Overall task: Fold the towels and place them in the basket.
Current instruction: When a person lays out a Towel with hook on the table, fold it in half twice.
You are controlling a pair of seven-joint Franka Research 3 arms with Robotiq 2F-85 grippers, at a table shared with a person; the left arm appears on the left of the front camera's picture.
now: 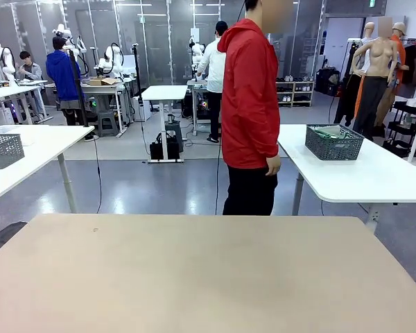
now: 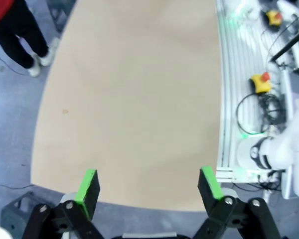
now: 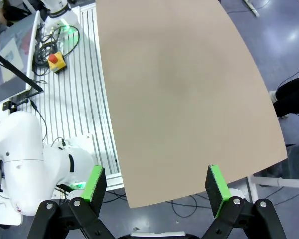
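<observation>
Jaws wide on both sides. From the left wrist, the left gripper (image 2: 149, 191) hangs high above the beige table (image 2: 134, 99), its green-padded fingers (image 2: 88, 186) spread far apart, with nothing between them but the tabletop far below. It's the same from the right wrist: the right gripper (image 3: 157, 191) is spread just as wide and grips nothing. Its green pads (image 3: 215, 185) frame the table's edge, and a red-and-yellow stop button (image 3: 56, 60) sits among cables on the ribbed white base alongside.

Out front, a person in a red jacket (image 1: 249, 97) stands side-on just beyond the table's far edge, one hand (image 1: 273, 166) hanging loose at the hip. Behind the person and off to the right, the dark grey mesh basket (image 1: 334, 142) sits on a white table (image 1: 374, 177), well apart from both arms. Something pale and greenish lies inside it, too small to tell what. Far left, a second mesh basket (image 1: 1, 150) rests on another white table (image 1: 48, 142).
</observation>
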